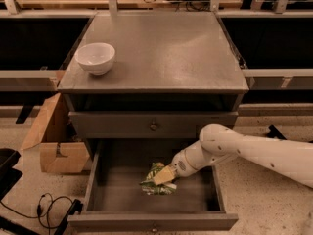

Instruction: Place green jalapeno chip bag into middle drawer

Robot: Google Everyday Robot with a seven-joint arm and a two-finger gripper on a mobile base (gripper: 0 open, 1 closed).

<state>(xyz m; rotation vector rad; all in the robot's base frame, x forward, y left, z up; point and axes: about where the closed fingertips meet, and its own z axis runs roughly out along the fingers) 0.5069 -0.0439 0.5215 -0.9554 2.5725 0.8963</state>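
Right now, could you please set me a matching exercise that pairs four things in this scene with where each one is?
Things:
1. white bowl
2. green jalapeno chip bag
3. cardboard box
4. gripper

Places:
A. on the floor beside the cabinet, on its left in the view
B. reaching in from the right, against the bag
C. on the cabinet top, near its left edge
D. down inside the open middle drawer

Pairs: 1-C, 2-D, 3-A, 4-B.
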